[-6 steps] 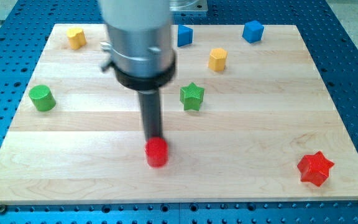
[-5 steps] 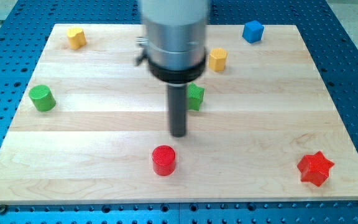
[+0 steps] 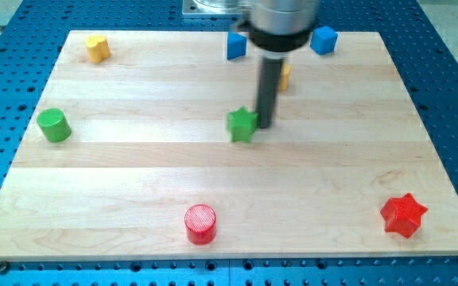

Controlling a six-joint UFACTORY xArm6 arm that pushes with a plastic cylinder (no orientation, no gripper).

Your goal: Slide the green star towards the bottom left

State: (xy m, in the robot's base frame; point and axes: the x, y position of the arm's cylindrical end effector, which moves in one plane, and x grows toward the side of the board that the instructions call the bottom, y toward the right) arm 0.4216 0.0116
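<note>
Green star (image 3: 243, 125) sits near the middle of the wooden board (image 3: 133, 167), with my tip (image 3: 264, 125) touching or just beside its right edge. Across the board from the view's left: a green cylinder (image 3: 53, 125), a yellow block (image 3: 96, 48) at the top, a red cylinder (image 3: 200, 223) near the bottom, a blue triangular block, another yellow block (image 3: 284, 76) partly hidden behind the rod, a blue cube (image 3: 323, 40), and a red star (image 3: 403, 214). The rod stands upright, coming down from the view's top; it has no fingers and grasps nothing.

Orange block (image 3: 284, 76) mostly hidden behind rod, shape unclear; arm body cut off at view's top.
</note>
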